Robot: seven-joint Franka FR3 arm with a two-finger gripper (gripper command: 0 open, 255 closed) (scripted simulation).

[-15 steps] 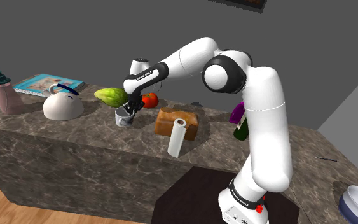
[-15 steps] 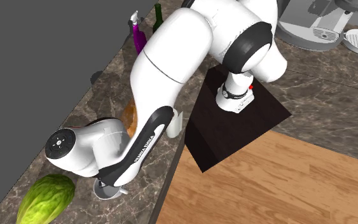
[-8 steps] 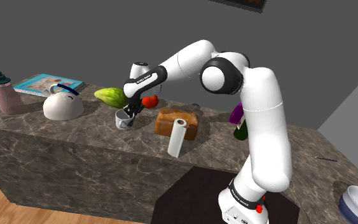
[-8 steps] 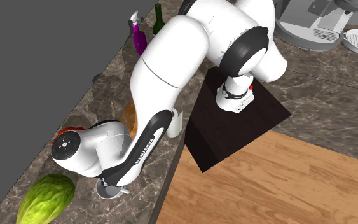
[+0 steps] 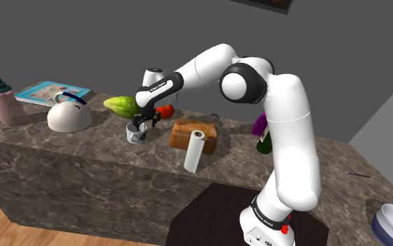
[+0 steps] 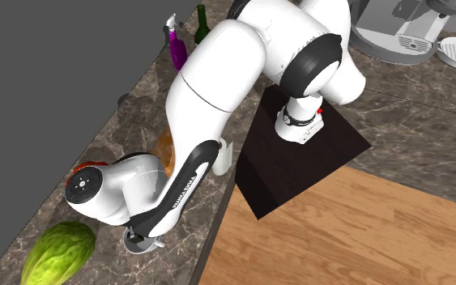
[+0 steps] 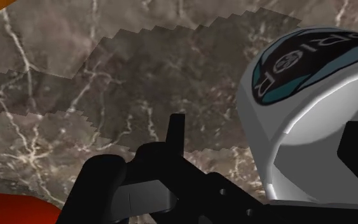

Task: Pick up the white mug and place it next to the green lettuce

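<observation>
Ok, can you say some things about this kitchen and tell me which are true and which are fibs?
1. The gripper is down at the white mug. True.
2. The lettuce is red. False: it is green; the red thing is the tomato.
3. The paper towel roll stands upright on the counter. True.
4. The kettle is black. False: it is white.
</observation>
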